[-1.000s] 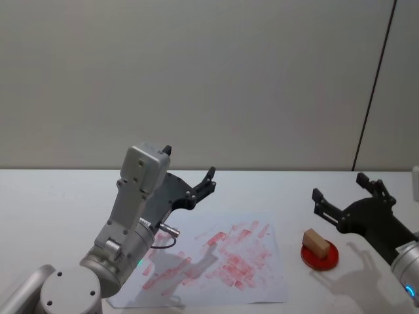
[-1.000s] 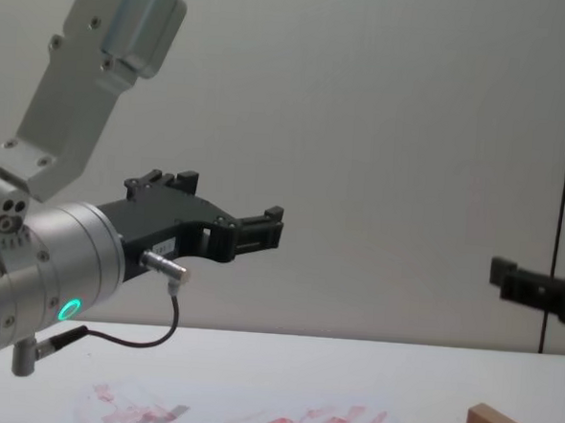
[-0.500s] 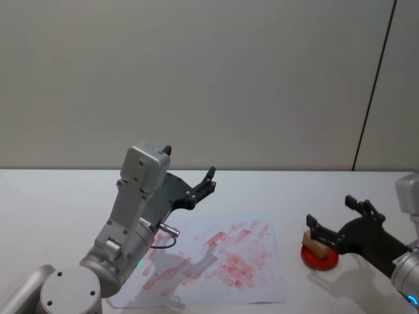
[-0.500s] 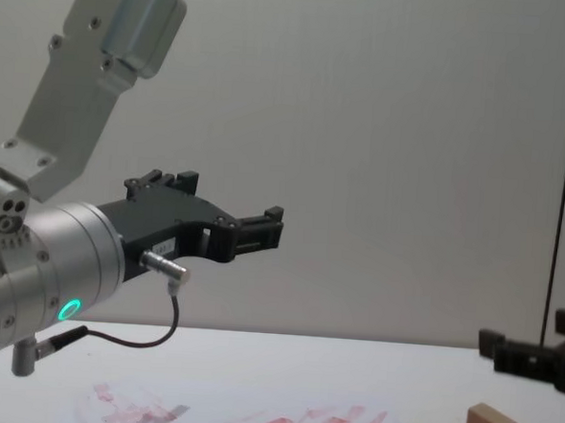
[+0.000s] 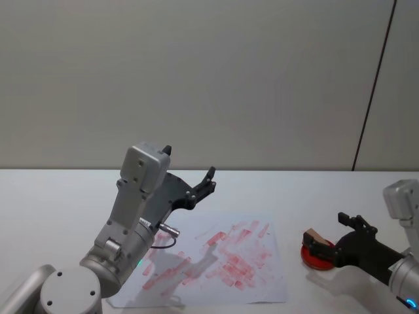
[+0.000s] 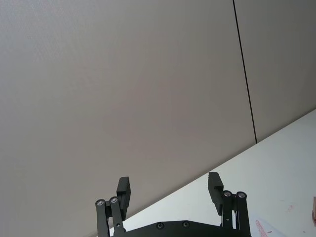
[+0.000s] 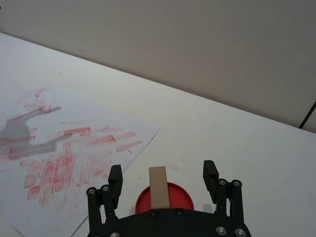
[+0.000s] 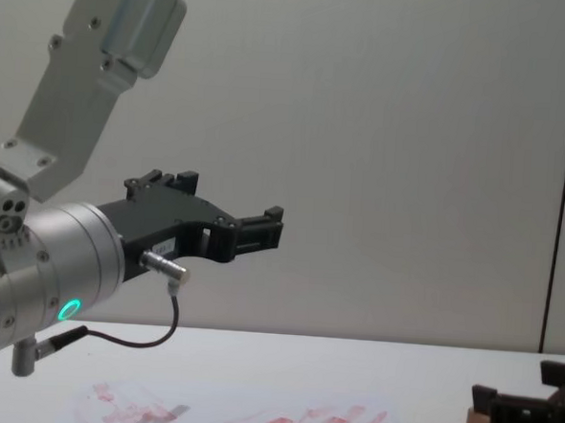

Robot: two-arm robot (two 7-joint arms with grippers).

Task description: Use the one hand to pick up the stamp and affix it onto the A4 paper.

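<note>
Your right gripper (image 7: 163,174) is low, fingers wide apart, one on each side of the stamp (image 7: 158,186) (a small tan wood block). The stamp rests on the round red ink pad (image 7: 181,196), beside the red-smeared A4 paper (image 7: 64,148). Your left gripper (image 6: 169,182) hangs high, fingers apart too.

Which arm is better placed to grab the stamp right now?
Right. Its open right gripper straddles the stamp on the red ink pad; the left gripper hangs open, raised, over by the A4 paper.
</note>
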